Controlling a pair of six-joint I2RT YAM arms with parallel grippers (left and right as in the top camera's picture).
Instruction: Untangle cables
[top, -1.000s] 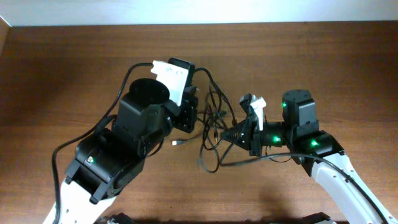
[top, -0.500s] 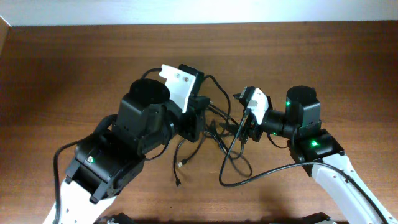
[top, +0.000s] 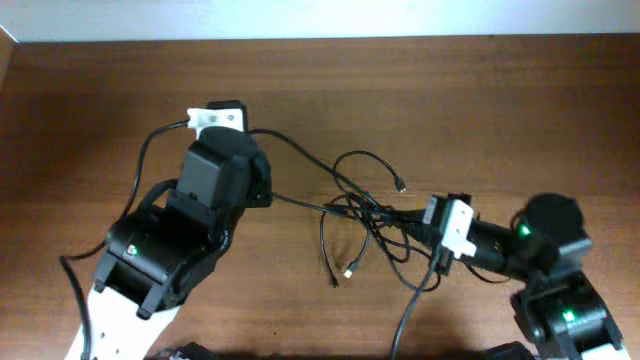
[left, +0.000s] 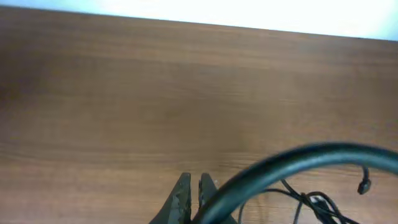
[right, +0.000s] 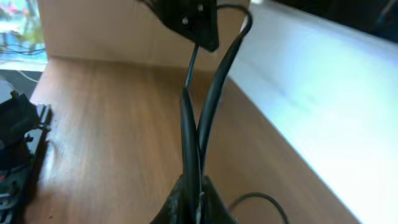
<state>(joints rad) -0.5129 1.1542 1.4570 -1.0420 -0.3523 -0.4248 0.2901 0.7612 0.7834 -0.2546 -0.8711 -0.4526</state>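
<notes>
Cables (top: 368, 211) in a loose tangle held up in the air, between both arms. Left fingers (left: 184, 198) clenched on a taut strand; right fingers (right: 178, 202) clenched on strands at the tangle's right edge.

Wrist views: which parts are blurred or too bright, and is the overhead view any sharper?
Left wrist view: one of the cables crosses close to the lens and is blurred; the band beyond the table is washed out white. Right wrist view: the cables near the lens are soft, and the right side is overexposed. Overhead view: even light, cables sharp.
</notes>
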